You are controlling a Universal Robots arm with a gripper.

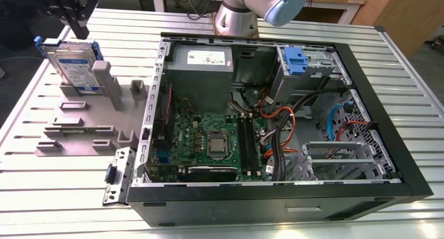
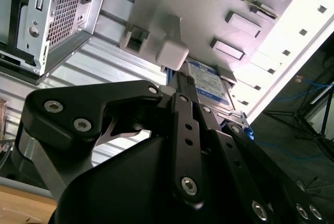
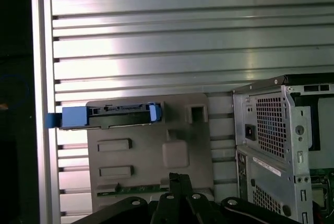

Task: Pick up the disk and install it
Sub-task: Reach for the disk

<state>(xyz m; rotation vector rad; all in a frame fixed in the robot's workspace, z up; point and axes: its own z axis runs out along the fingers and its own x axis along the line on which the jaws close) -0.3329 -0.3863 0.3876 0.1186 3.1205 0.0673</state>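
While the disk (image 1: 73,67) waited in its rack, we logged the following, view by view.

Exterior view: the gripper (image 1: 78,30) hung at the exterior view's upper left, directly above the disk and close to it, though we saw no contact. The disk stood on edge, slotted into the grey holder (image 1: 76,122) on the slatted table (image 1: 409,67), its labelled face towards the camera. Its upper edge ran along the line of the slats. The open computer case (image 1: 388,145) lay well apart, towards the exterior view's right.

Second wrist view: the gripper (image 2: 180,80) sat in front of the disk (image 2: 209,83). The disk's label showed just past the gripper, and the holder (image 2: 209,10) was beyond that. The metal back of the case (image 2: 57,15) stood off to one side.

First wrist view: the disk (image 3: 112,115) appeared as a long thin strip with blue ends, upright in the holder (image 3: 151,151). It was apart from the gripper (image 3: 179,179) and offset from it across the holder. The case (image 3: 271,130) was beside the holder.

Jaws: they were clenched. We judged that the gripper carried nothing.

Relation noted: the disk lay beneath the gripper, thin edge uppermost.
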